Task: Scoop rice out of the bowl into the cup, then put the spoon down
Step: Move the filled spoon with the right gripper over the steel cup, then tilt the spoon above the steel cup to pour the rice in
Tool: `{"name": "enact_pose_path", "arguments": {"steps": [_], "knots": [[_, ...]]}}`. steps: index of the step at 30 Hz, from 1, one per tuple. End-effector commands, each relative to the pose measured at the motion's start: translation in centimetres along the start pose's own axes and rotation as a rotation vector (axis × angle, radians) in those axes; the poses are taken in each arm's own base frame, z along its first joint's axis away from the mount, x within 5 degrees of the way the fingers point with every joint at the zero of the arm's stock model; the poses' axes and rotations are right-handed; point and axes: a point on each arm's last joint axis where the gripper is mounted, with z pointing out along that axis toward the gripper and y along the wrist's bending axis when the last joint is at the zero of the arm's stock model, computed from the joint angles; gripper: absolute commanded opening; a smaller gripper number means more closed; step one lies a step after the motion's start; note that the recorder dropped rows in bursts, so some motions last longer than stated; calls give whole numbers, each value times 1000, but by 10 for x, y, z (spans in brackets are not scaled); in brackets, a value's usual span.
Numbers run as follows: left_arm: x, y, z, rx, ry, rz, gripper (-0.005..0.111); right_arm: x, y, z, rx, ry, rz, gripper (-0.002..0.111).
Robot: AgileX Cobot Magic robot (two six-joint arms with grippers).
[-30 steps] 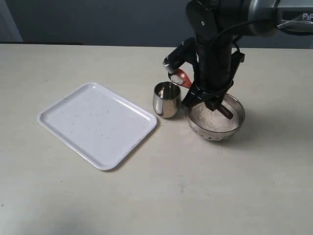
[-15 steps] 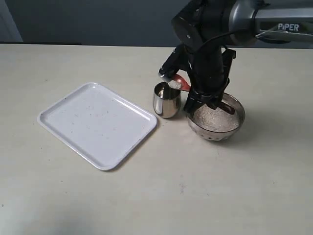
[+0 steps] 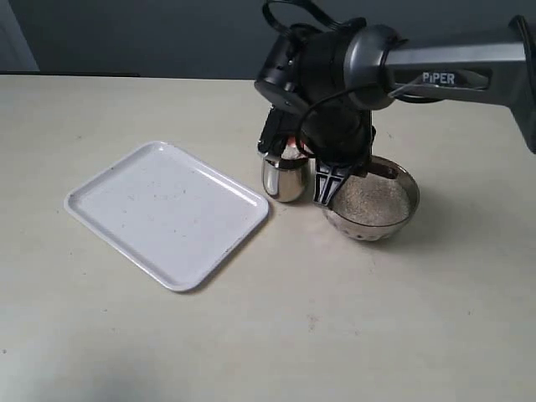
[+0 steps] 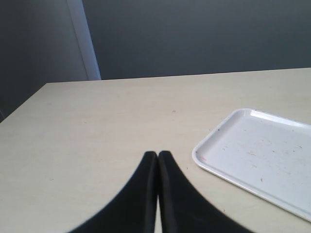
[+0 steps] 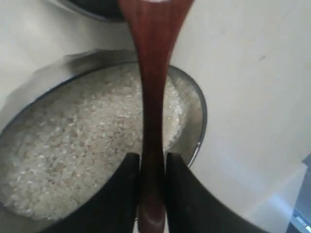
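The steel bowl (image 3: 408, 186) holds a pale heap of rice (image 3: 373, 199) at the right of the table. The small steel cup (image 3: 285, 180) stands just left of it. My right gripper (image 5: 152, 162) is shut on the handle of the dark wooden spoon (image 5: 151, 92), above the rice (image 5: 82, 150) and the bowl's rim (image 5: 202, 114). The spoon's head (image 3: 291, 152) carries white grains and hangs right over the cup's mouth. The right arm (image 3: 335, 92) hides most of the spoon in the exterior view. My left gripper (image 4: 158, 156) is shut, empty, high over bare table.
A white rectangular tray (image 3: 167, 213) with a few specks lies left of the cup; its corner (image 4: 252, 155) shows beside the left gripper. A dark wall runs along the table's far edge.
The right arm has swung left and turned. The spoon's loaded head moved from beside the cup's far rim to directly over the cup's mouth. Cup, bowl and tray stayed put.
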Motion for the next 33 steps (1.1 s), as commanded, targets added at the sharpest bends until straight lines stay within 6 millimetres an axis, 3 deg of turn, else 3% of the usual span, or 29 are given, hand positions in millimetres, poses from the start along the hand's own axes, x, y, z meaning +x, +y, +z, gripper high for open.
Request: {"name": "enact_pose_path", "arguments": {"steps": [1,14,23,33], "knots": [[-2,0,-1,2,-21,-1,1,0,-6,-4,70,4,-26,-1],[-2,0,-1,2,-21,-1,1,1,-10,-4,119,11,-35,-1],[-2,0,-1,2,-21,-1,1,-7,-2,-16,188,-8,-56,-1],[-2,0,-1,2,-21,-1,1,-7,0,-14,183,-5,-51,-1]]}}
